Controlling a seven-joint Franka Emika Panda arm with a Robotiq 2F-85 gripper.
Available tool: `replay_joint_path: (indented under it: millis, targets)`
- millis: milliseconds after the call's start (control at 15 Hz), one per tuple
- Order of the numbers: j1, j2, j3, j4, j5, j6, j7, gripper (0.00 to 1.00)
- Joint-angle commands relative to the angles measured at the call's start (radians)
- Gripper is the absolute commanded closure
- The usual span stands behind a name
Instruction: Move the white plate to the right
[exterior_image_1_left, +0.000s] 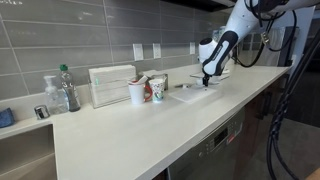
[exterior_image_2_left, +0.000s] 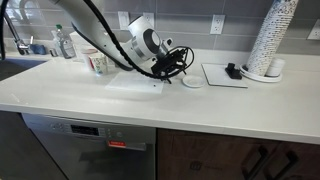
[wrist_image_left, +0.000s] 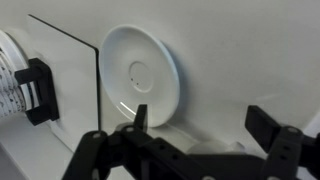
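Observation:
The white plate (wrist_image_left: 140, 72) is a small round shallow dish lying flat on the white counter; it also shows in an exterior view (exterior_image_2_left: 191, 80). My gripper (wrist_image_left: 205, 125) is open and empty, low over the counter just beside the plate. One fingertip stands at the plate's near rim and the other is well off to the side over bare counter. In both exterior views the gripper (exterior_image_2_left: 176, 63) (exterior_image_1_left: 207, 76) hangs from the arm, pointing down. I cannot make out the plate in the exterior view where the arm stands at the right.
A flat white mat (exterior_image_2_left: 222, 76) with a small black object (exterior_image_2_left: 232, 70) lies just beyond the plate, and a tall stack of cups (exterior_image_2_left: 272, 40) behind it. A white cutting board (exterior_image_2_left: 135, 86) lies on the other side. Cups (exterior_image_1_left: 137, 92), a box (exterior_image_1_left: 112, 85) and a bottle (exterior_image_1_left: 67, 88) stand by the wall.

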Motion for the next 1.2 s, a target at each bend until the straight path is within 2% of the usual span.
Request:
replay_joint_path:
  millis: [0, 200, 467, 667, 867, 1133]
  targets:
    - [-0.008, -0.108, 0.035, -0.095, 0.149, -0.13, -0.092, 0.0]
    - [-0.001, -0.163, 0.039, -0.115, 0.263, -0.231, -0.125, 0.01]
    - [-0.02, -0.224, 0.089, -0.117, 0.466, -0.405, -0.199, 0.0]
    - [-0.017, -0.264, 0.1, -0.113, 0.585, -0.514, -0.206, 0.0]
    - [0.003, -0.312, 0.093, -0.13, 0.628, -0.588, -0.185, 0.0]
    - [0.025, -0.354, 0.08, -0.147, 0.619, -0.687, -0.174, 0.0]
